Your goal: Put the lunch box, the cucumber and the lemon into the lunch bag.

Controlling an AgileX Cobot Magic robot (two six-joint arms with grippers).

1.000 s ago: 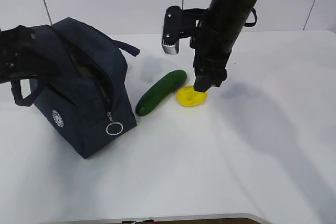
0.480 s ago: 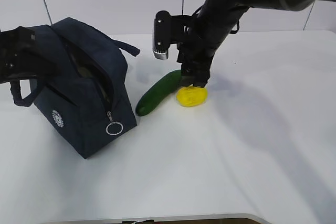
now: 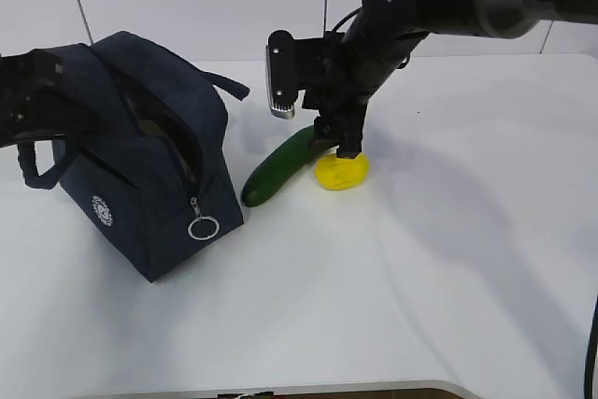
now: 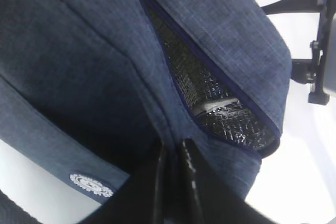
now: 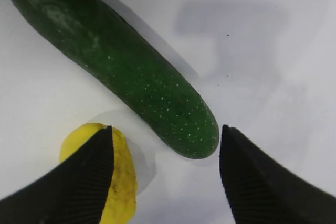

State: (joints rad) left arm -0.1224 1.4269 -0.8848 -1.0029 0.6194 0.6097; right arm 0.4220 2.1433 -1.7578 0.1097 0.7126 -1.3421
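Smooth, speckled cucumber (image 5: 126, 72); woven bag (image 4: 79, 51).

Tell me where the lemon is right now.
In the exterior view the lemon lies on the white table right of centre, beside the cucumber's far end, under the open right gripper.

The lunch bag (image 3: 145, 170) is set on the left of the table (image 3: 420, 277), its zipped opening parted. To its right the cucumber (image 3: 278, 167) is laid at a slant, and the lemon (image 3: 341, 172) is placed just beside the cucumber's far end. The right hand (image 3: 341, 145) is positioned over that end, one finger (image 5: 84, 177) before the lemon.
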